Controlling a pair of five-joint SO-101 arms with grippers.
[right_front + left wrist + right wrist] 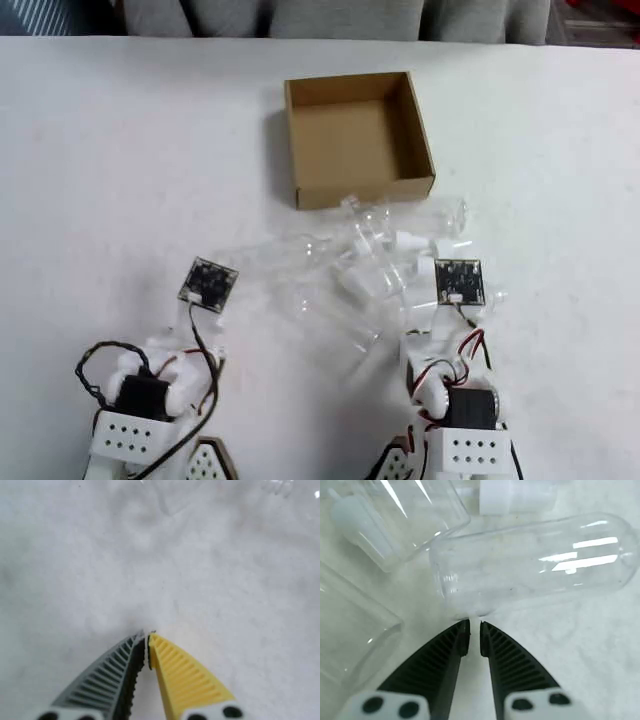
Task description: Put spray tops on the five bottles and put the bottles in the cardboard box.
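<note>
A white, faintly mottled table (pixel 120 150) is seen from above, with an open square box of brown cardboard (pixel 365 192) set toward its far side, upright and with nothing inside. Just in front of the box, between it and the right arm (pixel 455 400), a loose heap of clear plastic bottles (pixel 370 260) is laid out (all on their sides, long axes pointing in several directions); white spray tops (pixel 408 240) are scattered among them, and none has been placed in the box.

From the right wrist, one smooth cylindrical bottle (pixel 530 560) is shown lying crosswise to the fingers, its rounded end turned to the right, with a white ribbed spray top (pixel 517 497) beyond it. The right gripper (pixel 474 630), black and ridged, is drawn nearly together just short of that bottle, only a thin slit left and nothing held. The left gripper (pixel 148 637), one finger grey and one yellow, is pressed together over bare table, close beside the heap.
</note>
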